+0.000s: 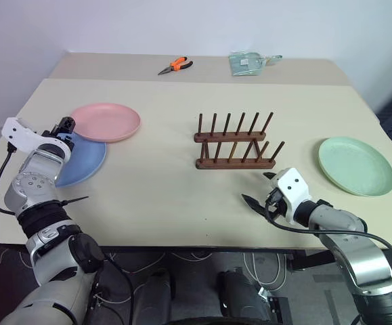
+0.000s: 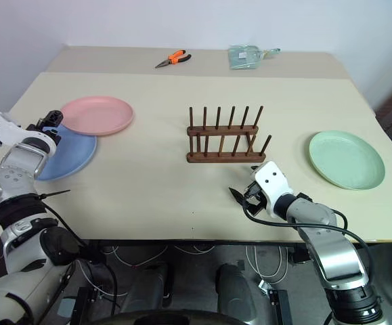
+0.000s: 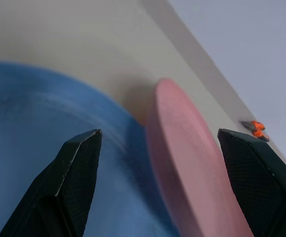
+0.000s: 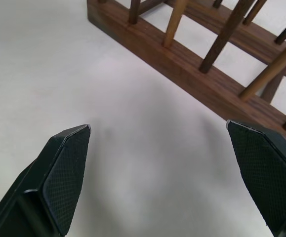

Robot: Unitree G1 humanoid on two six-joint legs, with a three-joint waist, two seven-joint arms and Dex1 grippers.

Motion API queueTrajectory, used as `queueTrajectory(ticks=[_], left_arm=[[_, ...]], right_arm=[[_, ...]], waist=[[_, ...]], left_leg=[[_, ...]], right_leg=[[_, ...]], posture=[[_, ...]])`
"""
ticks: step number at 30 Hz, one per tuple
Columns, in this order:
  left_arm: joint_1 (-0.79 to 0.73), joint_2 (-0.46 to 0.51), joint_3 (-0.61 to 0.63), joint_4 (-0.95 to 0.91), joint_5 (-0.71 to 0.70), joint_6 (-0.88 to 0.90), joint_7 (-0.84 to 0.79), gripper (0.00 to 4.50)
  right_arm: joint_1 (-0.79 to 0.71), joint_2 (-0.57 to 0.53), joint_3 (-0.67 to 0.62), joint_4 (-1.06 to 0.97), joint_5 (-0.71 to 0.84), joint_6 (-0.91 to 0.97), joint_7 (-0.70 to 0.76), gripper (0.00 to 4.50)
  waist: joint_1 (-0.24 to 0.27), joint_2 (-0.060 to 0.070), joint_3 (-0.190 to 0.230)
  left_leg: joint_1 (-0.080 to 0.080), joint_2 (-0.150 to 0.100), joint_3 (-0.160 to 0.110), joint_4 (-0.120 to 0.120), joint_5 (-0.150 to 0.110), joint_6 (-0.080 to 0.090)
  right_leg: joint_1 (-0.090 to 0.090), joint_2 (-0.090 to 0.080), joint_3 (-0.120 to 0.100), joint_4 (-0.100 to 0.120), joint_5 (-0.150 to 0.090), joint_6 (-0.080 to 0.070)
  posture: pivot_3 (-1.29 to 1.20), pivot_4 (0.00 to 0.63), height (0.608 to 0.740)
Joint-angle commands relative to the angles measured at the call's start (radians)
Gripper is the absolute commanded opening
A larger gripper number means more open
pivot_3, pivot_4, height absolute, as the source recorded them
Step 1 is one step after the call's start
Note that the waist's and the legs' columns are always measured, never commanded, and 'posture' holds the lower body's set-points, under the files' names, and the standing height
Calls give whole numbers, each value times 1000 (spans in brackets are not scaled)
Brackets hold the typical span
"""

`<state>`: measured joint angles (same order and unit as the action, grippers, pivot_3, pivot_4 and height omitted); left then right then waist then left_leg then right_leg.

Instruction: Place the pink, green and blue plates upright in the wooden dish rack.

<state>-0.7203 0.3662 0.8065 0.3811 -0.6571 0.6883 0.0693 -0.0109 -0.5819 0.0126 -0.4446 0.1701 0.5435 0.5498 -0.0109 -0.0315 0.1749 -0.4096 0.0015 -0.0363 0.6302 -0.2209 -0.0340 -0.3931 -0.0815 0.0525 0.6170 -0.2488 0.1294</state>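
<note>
Pale pink, the pink plate [image 3: 192,163] is being framed edge-on just ahead of the left gripper [image 3: 160,143], whose fingers are being held apart and empty; it is probably overlapping the blue plate [image 3: 29,123].

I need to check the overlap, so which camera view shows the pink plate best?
The left eye view: the whole pink plate lies flat, its near edge resting over the blue plate. The right eye view shows much the same. The left wrist view shows only its rim edge-on, between the left gripper fingers, which stand open.
</note>
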Motion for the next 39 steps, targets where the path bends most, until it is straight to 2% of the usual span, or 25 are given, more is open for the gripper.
queueTrajectory(ticks=[1,9,12,14,15,17,18,24,26,28,33,39], left_arm=[[-5,11,-3,-10,-39,8,2,3839],[-47,25,-65,90,-56,66,-54,3839],[-64,17,-60,107,-60,48,-43,3036],[-71,16,-51,108,-67,27,-49,2026],[-74,16,-46,110,-71,18,-53,1372],[-79,21,-41,116,-82,3,-64,390],[-80,22,-40,117,-88,-2,-73,72],[-81,18,-74,45,-120,-22,-155,72],[-90,8,-128,-17,-115,-11,-189,72],[-129,-14,-246,-95,-86,7,-227,72],[-212,-94,-509,-228,-25,74,-266,72],[-272,-245,-582,-326,-98,209,-204,72]], right_arm=[[-13,-8,-7,-12,-10,-26,1,4500],[-4,3,-4,-24,-23,-31,-15,4500],[3,3,-8,-30,-33,-33,-25,4500],[11,3,-12,-35,-37,-33,-28,4500],[16,2,-13,-38,-38,-34,-29,4500],[24,-1,-13,-43,-42,-36,-32,4500],[27,-2,-14,-46,-45,-37,-33,4500],[11,-28,-31,-65,-72,-47,-41,4500],[-36,-51,-60,-88,-61,-30,-31,4500],[-136,-106,-49,-111,-98,-64,-13,4500],[-362,-146,73,-83,-262,-184,-33,4500],[-522,-169,249,76,-562,-338,-70,4500]], waist=[[-1,0,0],[-1,0,0],[-1,0,0],[-1,0,0],[-1,0,0],[-2,0,0],[-2,-1,0],[-2,-1,0],[-2,-1,1],[0,-1,1],[12,-2,2],[-4,-2,2]], left_leg=[[0,0,0,0,0,0],[0,0,0,0,0,0],[0,0,0,0,0,0],[0,0,0,0,0,0],[0,0,0,-1,0,0],[0,0,0,-1,0,0],[0,0,0,-1,0,0],[0,0,0,-1,0,0],[0,0,0,-1,0,0],[-1,0,0,0,0,-1],[-1,-1,0,-1,2,-3],[-3,-1,0,-3,2,-3]], right_leg=[[0,0,0,0,0,0],[0,0,0,0,0,0],[0,0,0,0,0,0],[0,0,0,0,0,0],[0,0,0,0,0,0],[0,0,0,-1,0,0],[-1,0,0,-1,0,0],[0,0,0,-1,0,0],[0,0,0,-1,0,0],[0,0,0,-1,0,-1],[1,-1,0,-4,0,-2],[-3,-1,0,-4,1,0]], posture=[[0,150,732],[0,150,732],[0,150,732],[0,150,732],[0,150,732],[0,150,732],[0,150,732],[0,150,732],[0,150,732],[0,150,732],[0,150,732],[0,150,732]])
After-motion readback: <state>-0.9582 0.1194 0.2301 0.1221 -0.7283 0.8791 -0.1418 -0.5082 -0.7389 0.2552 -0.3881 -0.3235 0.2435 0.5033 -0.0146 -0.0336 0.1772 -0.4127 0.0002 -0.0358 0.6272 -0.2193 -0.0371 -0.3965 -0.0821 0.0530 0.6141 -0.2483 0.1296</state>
